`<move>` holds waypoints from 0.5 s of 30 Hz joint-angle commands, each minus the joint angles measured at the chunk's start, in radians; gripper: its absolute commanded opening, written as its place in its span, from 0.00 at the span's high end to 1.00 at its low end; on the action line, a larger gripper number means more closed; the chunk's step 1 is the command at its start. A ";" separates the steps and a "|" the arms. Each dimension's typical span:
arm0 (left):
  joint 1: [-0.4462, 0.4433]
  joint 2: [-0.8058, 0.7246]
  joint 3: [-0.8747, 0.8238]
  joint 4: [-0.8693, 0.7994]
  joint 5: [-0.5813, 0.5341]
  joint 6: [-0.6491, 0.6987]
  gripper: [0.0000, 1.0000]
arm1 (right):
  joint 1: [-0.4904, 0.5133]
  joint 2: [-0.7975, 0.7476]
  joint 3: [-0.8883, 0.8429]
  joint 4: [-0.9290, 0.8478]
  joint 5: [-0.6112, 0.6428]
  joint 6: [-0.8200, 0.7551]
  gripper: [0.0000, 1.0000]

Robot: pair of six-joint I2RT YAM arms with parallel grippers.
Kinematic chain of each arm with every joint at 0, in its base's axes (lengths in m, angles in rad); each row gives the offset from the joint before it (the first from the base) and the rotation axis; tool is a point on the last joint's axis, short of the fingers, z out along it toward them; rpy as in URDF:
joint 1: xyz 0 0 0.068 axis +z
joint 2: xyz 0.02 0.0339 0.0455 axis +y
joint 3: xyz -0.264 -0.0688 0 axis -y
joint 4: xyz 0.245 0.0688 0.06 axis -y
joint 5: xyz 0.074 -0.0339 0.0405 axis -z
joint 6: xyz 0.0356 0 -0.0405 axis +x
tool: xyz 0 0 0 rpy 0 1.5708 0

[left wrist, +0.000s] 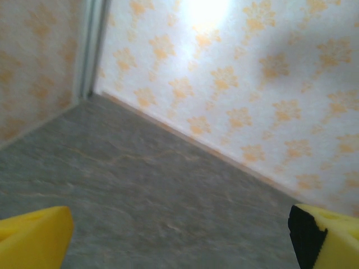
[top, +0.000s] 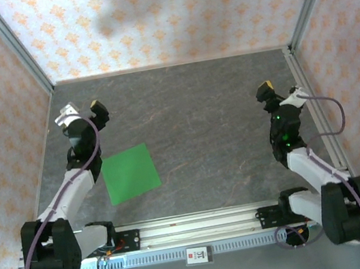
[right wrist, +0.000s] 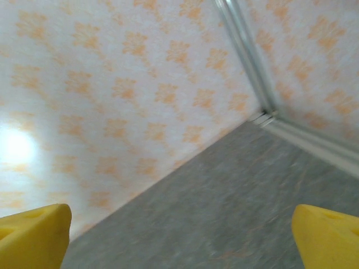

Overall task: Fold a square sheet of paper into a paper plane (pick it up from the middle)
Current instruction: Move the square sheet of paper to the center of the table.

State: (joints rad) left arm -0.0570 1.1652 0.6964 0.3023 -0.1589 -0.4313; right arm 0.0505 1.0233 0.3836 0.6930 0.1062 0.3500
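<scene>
Square sheet of paper (top: pixel 130 173) flat on desk (top: pixel 205 116): likely light, flimsy; pinch its middle. Left hand (top: pixel 82 110) and right hand (top: pixel 280 92) gape, empty.

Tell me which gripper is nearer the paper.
The left gripper: it hangs by the far left corner of the square sheet of paper; the right gripper is across the table.

Both arms reached forward from their bases with elbows bent. The left arm (top: pixel 71 187) angled outward to the left, and the left gripper (top: pixel 84 111) pointed ahead, jaws spread wide with nothing between them. The right arm (top: pixel 309 161) leaned outward to the right, and the right gripper (top: pixel 280 92) was equally wide and empty. The yellow fingertips (left wrist: pixel 33 238) sat far apart.
</scene>
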 commanded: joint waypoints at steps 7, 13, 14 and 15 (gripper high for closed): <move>-0.246 0.082 -0.031 -0.497 -0.003 -0.308 0.01 | 0.097 -0.126 -0.043 -0.283 -0.512 0.255 0.00; -0.310 0.177 -0.088 -0.460 -0.107 -0.373 0.01 | 0.170 -0.213 -0.097 -0.413 -0.511 0.286 0.02; -0.314 0.191 -0.095 -0.450 -0.114 -0.383 0.01 | 0.174 -0.228 -0.110 -0.416 -0.516 0.293 0.02; -0.319 0.207 -0.105 -0.431 -0.112 -0.389 0.01 | 0.178 -0.244 -0.124 -0.426 -0.515 0.303 0.02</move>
State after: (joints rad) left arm -0.3660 1.3499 0.6098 -0.1295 -0.2012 -0.7597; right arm 0.2180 0.8188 0.2905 0.3397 -0.3744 0.6086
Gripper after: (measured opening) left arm 0.993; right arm 0.980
